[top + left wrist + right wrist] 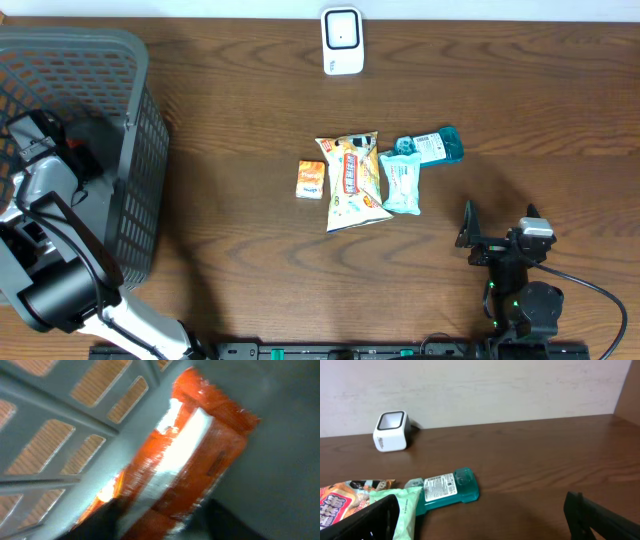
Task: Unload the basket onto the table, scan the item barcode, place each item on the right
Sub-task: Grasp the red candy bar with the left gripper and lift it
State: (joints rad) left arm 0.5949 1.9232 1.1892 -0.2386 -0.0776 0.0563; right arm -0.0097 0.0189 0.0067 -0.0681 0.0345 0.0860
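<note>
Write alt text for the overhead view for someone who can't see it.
Four items, a small orange box, a snack bag, a wipes pack and a teal bottle, lie clustered on a wooden table below a white scanner. The left arm reaches into a grey basket; the right gripper sits open at lower right.

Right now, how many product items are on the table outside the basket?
4, clustered mid-table: small orange box leftmost, snack bag, pale wipes pack, then teal bottle at the far right. The basket holds an orange pack; more may be hidden there.
</note>
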